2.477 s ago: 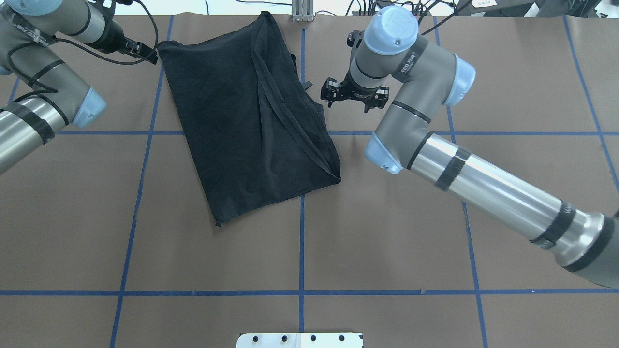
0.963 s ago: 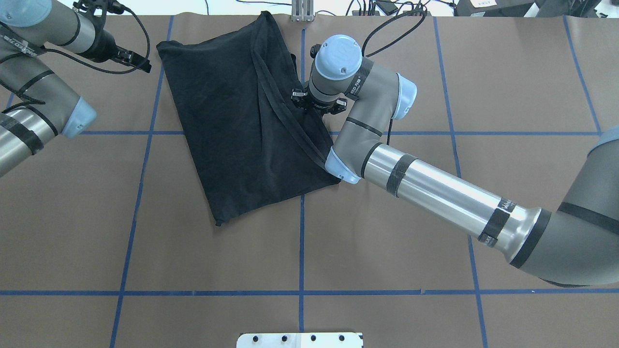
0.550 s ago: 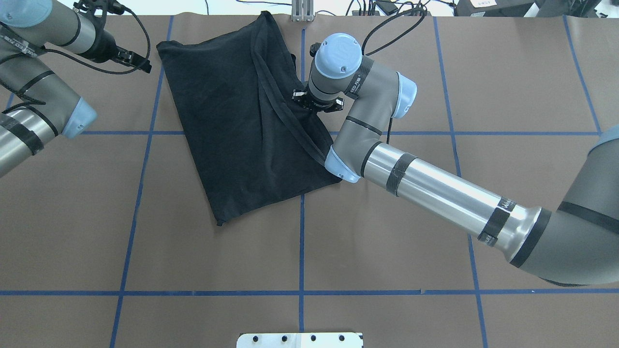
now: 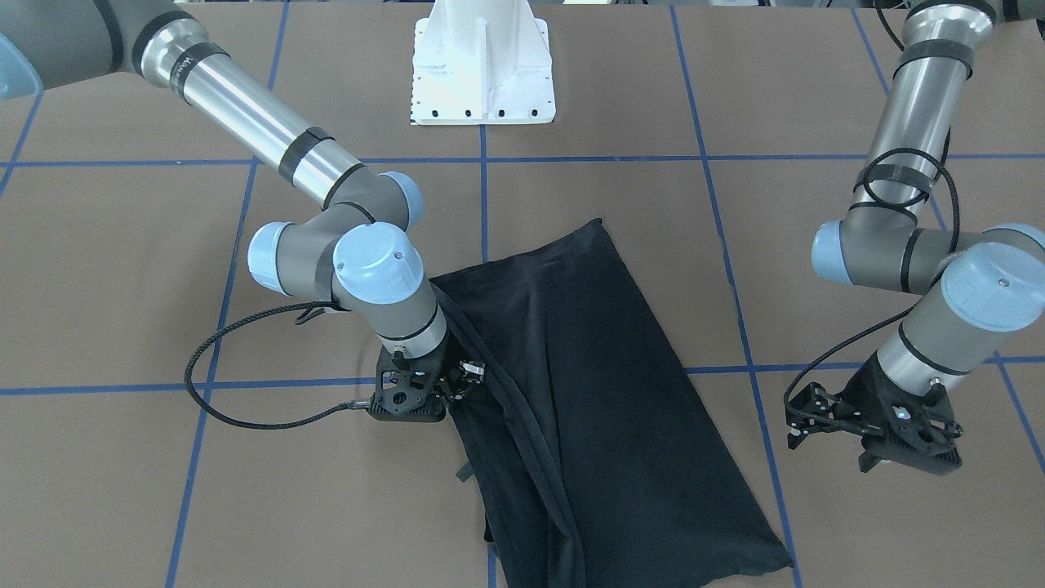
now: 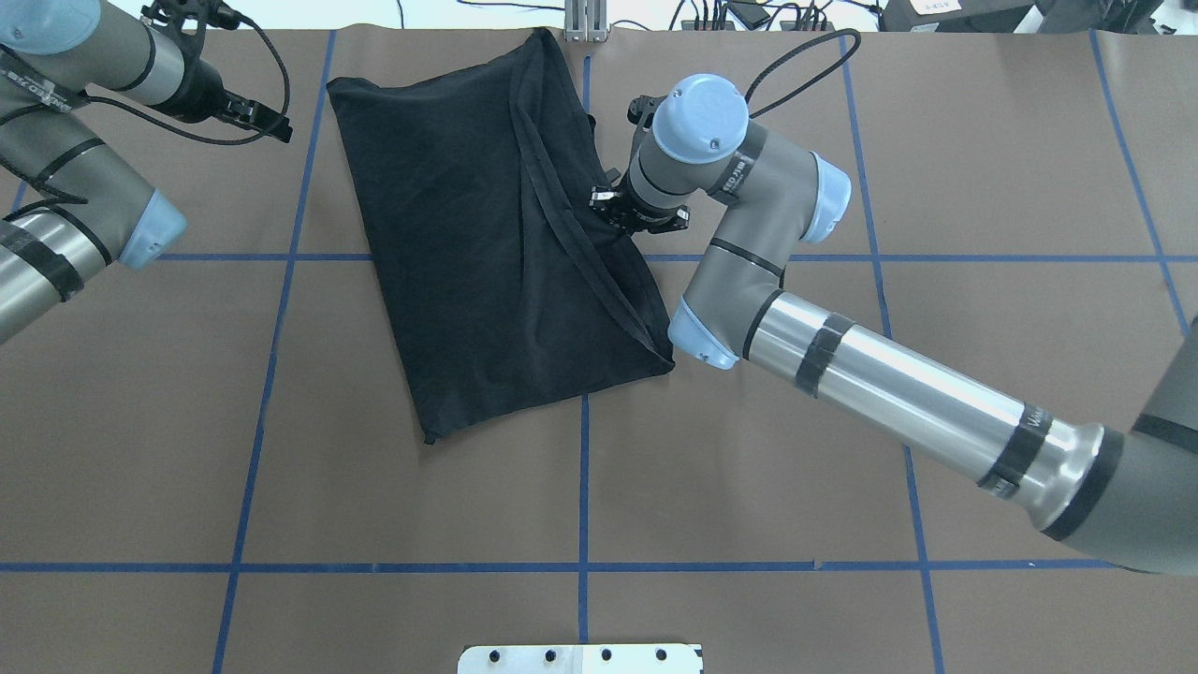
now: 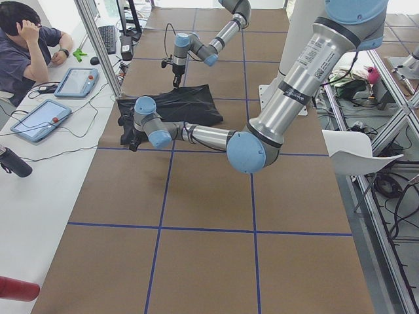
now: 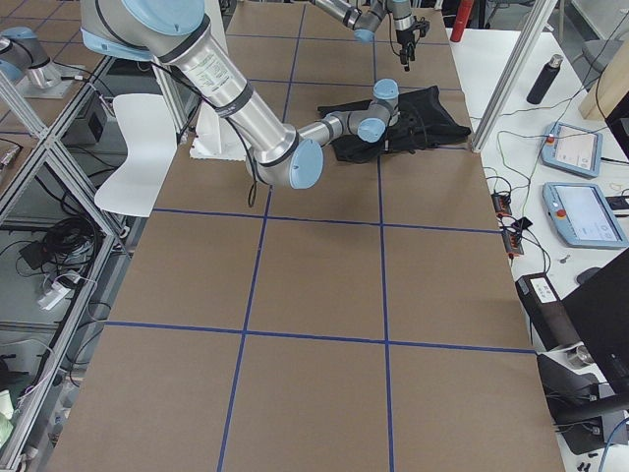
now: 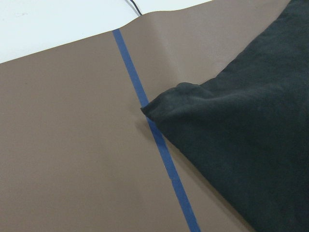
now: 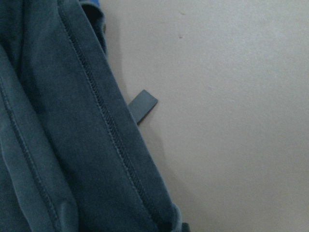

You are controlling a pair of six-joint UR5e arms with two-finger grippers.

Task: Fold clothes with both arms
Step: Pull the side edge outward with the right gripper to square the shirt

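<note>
Black short-sleeved T-shirt (image 5: 468, 262): folded into a long, rough rectangle with a plain black face up. It lies skew on the brown-covered table (image 5: 796, 487), in the half far from the robot, and its far end is close to the table's far edge. It lies across the blue tape grid lines (image 5: 583, 487). A doubled, stitched hem ridge (image 5: 576, 239) runs diagonally down the shirt's right-hand part in the overhead view.

Right arm (image 5: 898, 393): a silver-grey tube with light blue joint caps, reaching over to the shirt's right edge. The right gripper (image 4: 461, 377) points down at that edge. Its jaws are closed in on the hem fold, and the cloth rises slightly to them in the front-facing view. The right wrist view shows the hem stitching very close and a small cloth tag (image 9: 143, 105) sticking out from the edge onto the table. A black cable (image 4: 277, 425) from this wrist loops over the table.

Left arm (image 5: 94, 178): off to the shirt's left. The left gripper (image 5: 279, 126) hovers near the shirt's far-left corner, not touching it, with its jaws parted and nothing held. In the left wrist view the tip of that corner (image 8: 161, 101) rests on a tape line.

White base plate (image 4: 483, 73): on the robot's side of the table.
</note>
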